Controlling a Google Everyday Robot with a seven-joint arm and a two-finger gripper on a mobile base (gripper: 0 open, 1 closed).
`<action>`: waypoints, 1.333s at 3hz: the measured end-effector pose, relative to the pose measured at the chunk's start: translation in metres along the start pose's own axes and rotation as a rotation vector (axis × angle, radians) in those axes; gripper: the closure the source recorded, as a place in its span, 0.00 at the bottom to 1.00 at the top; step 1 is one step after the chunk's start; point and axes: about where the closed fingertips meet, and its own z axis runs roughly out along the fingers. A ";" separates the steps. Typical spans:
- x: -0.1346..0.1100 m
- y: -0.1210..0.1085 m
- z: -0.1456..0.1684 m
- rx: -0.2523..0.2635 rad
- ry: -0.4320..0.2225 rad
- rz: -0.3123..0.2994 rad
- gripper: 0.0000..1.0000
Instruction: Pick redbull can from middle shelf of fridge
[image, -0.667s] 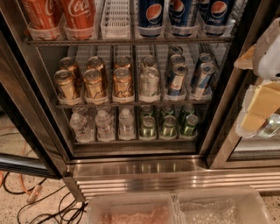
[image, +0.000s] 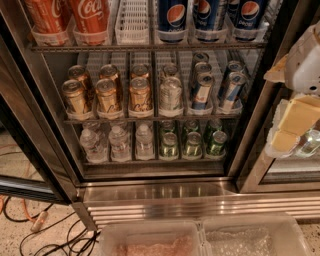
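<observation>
Setting: an open fridge (image: 150, 192), a tall display cooler with dark steel frame and ribbed steel base, standing on a speckled floor where dark cables (image: 45, 232) lie at the lower left.
Top rack: big Coca-Cola cans (image: 90, 17) on the left, an empty white lane tray (image: 132, 20), then Pepsi cans (image: 175, 17) on the right.
Middle shelf (image: 150, 119): a grey wire rack with clear lane trays; three lanes of stout gold cans (image: 107, 95) on the left, one wider pale silver can (image: 170, 95) in the centre, two lanes of slim blue-and-silver cans on the right.
Task object: the redbull can (image: 202, 91) at the front of the first slim lane, upright, with more cans of the same kind behind it and in the next lane to the right.
Bottom rack: water bottles (image: 117, 142) on the left, green cans (image: 192, 142) on the right.
Foreground: two clear plastic bins (image: 205, 240) at the lower edge.
Gripper (image: 295, 125): at the right edge, in front of the fridge frame, well apart from the cans; it carries nothing, and its pale yellow fingers seem spread open.
Step in hand: the approach, as I judge; no grasp is begun.
Next move: bring the gripper left and inward at middle-shelf height, jaws on both sides of a front slim can, without pushing the neighbours or hitting the rack above.
</observation>
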 end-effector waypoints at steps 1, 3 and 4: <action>-0.002 0.010 0.033 -0.057 -0.050 0.053 0.00; -0.020 0.035 0.121 -0.185 -0.206 0.239 0.00; -0.036 0.034 0.140 -0.124 -0.260 0.303 0.00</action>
